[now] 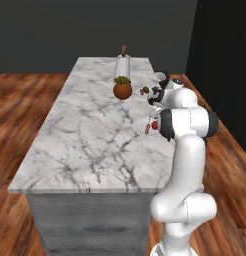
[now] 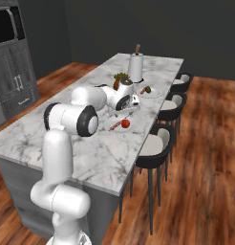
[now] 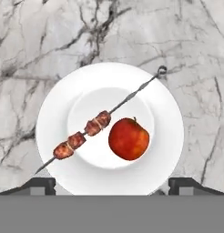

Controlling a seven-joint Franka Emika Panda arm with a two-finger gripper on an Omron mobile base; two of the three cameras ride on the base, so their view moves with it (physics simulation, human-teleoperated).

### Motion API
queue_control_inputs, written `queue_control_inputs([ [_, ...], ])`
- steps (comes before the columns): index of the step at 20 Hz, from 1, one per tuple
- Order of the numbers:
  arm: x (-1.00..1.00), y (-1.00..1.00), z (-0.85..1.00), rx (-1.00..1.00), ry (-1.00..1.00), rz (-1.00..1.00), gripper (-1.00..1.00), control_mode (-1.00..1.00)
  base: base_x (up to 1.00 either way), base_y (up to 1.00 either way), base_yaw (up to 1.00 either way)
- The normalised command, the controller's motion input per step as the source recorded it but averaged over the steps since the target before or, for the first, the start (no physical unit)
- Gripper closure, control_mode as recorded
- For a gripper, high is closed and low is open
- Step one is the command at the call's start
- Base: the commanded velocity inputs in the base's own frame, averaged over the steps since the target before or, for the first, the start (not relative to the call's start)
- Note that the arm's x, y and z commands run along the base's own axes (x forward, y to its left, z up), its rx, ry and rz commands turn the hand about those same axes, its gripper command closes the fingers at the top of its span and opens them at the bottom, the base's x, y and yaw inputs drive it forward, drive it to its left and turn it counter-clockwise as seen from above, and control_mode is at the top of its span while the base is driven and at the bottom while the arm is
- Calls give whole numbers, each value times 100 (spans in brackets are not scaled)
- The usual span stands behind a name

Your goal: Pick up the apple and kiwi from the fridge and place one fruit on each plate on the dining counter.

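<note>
The apple is seen lying on a white plate on the table, beside a meat skewer. The gripper is held above it, jaws spread wide and empty.

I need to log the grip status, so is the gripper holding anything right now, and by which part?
Nothing is held. The gripper is open above the plate, where the apple lies free beside a meat skewer.

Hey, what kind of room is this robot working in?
Probably a home kitchen or dining area: a long white marble island counter, black stools beside it, and a round white plate holding a red apple.
</note>
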Motion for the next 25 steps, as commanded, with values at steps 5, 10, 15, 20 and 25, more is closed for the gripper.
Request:
queue_control_inputs([
  [5, -100, 12, 46, 0, -18, 3, -100, -100, 0, 0, 0],
  [10, -100, 48, 18, -8, -2, 15, -100, -100, 0, 0, 0],
  [15, -100, 66, 34, -9, 1, 19, -100, -100, 0, 0, 0],
  [20, -100, 63, 40, -10, 0, 18, -100, -100, 0, 0, 0],
  [25, -100, 45, 14, -5, 0, 14, -100, -100, 0, 0, 0],
])
